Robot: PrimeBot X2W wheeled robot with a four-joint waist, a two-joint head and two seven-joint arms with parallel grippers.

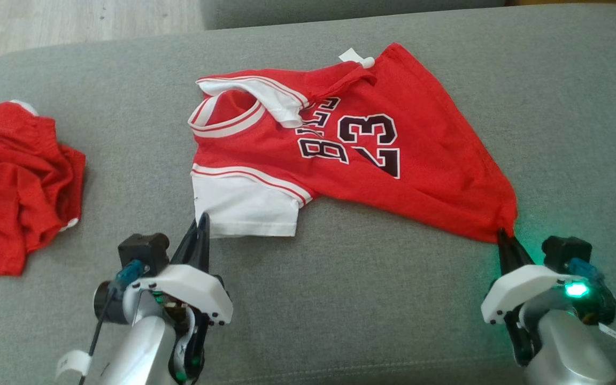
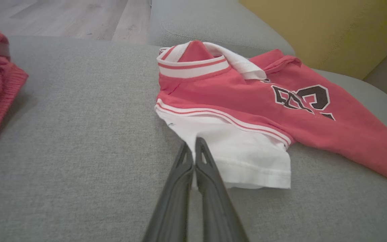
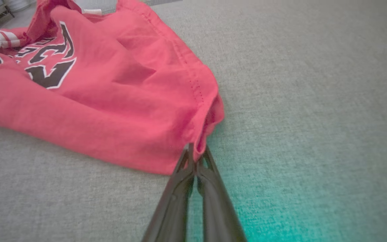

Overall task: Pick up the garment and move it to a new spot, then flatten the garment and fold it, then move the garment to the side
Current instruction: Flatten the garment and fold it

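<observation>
Fingers (image 3: 180,178) of the right gripper (image 1: 502,235) clamp shut on the hem corner of the jersey (image 1: 420,160), its length running left to the white sleeve (image 1: 244,206) by the closed left gripper (image 1: 203,222).

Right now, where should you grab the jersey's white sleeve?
Probably its hem corner, where the closed left gripper already pinches it: the white sleeve lies flat on the grey cushion, with that hem facing the robot.

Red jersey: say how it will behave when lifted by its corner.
Probably floppy: the red jersey lies creased and bunches where the right tool pinches its corner. Likely light: thin cloth. It should drape and trail, not hold shape.
</observation>
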